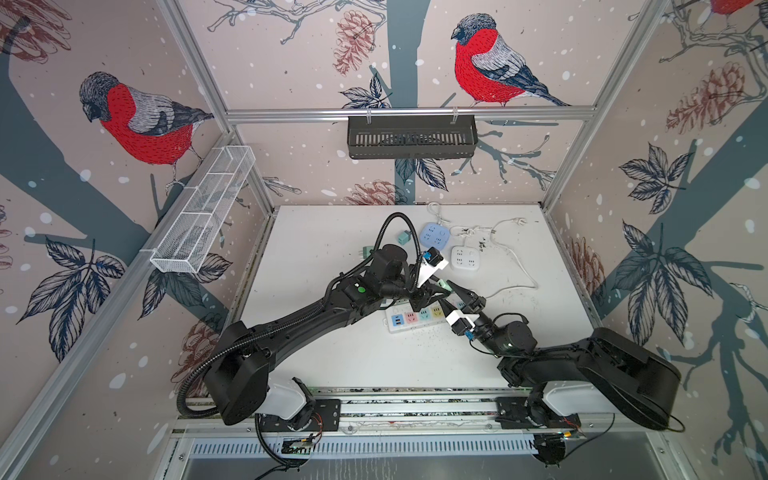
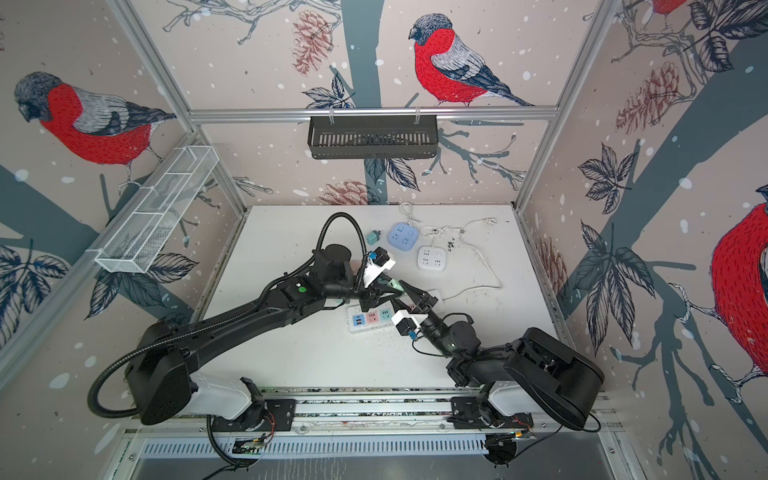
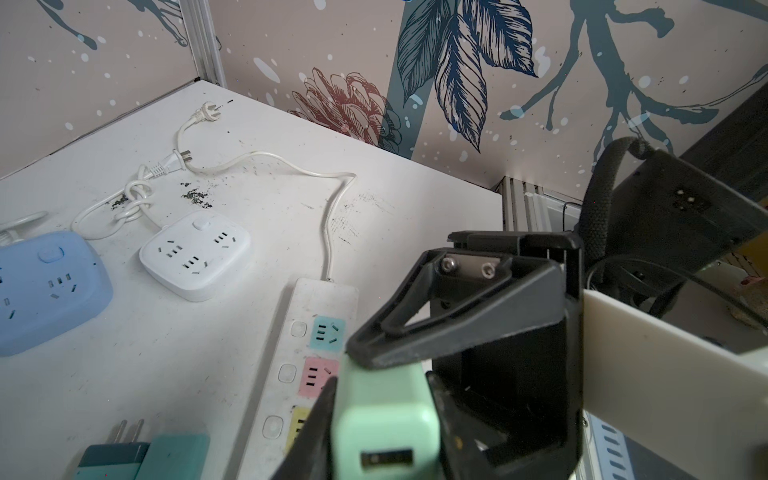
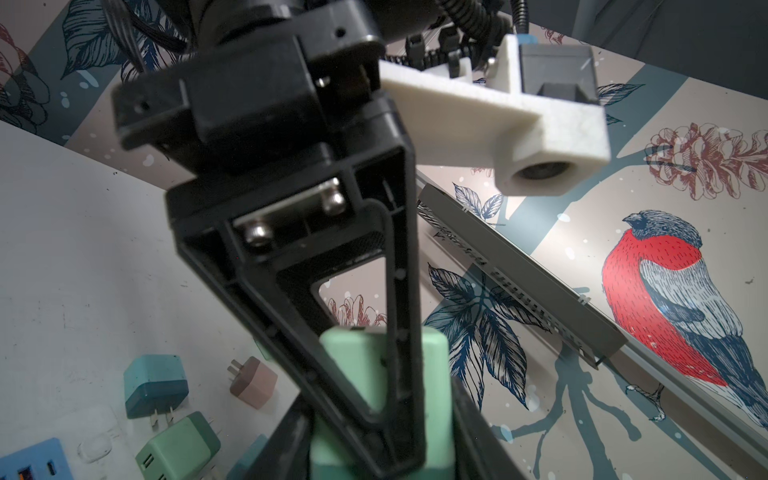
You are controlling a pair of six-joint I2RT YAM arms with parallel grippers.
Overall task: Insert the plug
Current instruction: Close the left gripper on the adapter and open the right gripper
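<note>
Over the power strip, the mint plug is held aloft, pinched at once by the left gripper and the right gripper; prongs hidden; if either arm is moved before one grip is eased, twisting, dropping or misalignment is risked

A light green plug is held where the left gripper and right gripper meet, above the long power strip on the white counter.

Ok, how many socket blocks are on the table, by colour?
White: 2, the white square block and the long strip
Blue: 1, the blue block
Total: 3
</note>
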